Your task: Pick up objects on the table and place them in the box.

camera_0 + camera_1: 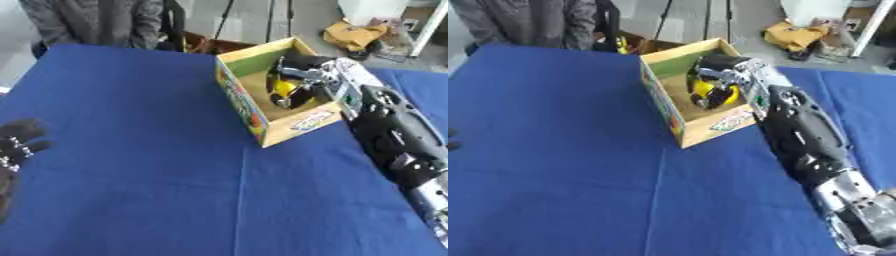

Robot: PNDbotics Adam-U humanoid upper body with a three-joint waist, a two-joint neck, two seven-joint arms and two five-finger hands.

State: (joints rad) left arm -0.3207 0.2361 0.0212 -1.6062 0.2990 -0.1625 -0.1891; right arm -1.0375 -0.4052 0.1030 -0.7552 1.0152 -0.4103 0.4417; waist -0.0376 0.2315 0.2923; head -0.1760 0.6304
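Note:
An open wooden box (267,127) with printed sides stands on the blue table, right of centre. My right hand (293,70) reaches down into it from the right, fingers curled round a yellow object (704,87) that sits low inside the box. My right forearm (798,130) lies across the box's right wall. My left hand (17,142) rests at the left edge of the left eye view, fingers relaxed and holding nothing; only a dark tip of it shows in the right eye view.
The blue cloth (131,150) covers the whole table, with a fold line running down the middle. A person in a grey top (96,22) stands at the far edge. Bags and clutter (354,35) lie on the floor beyond.

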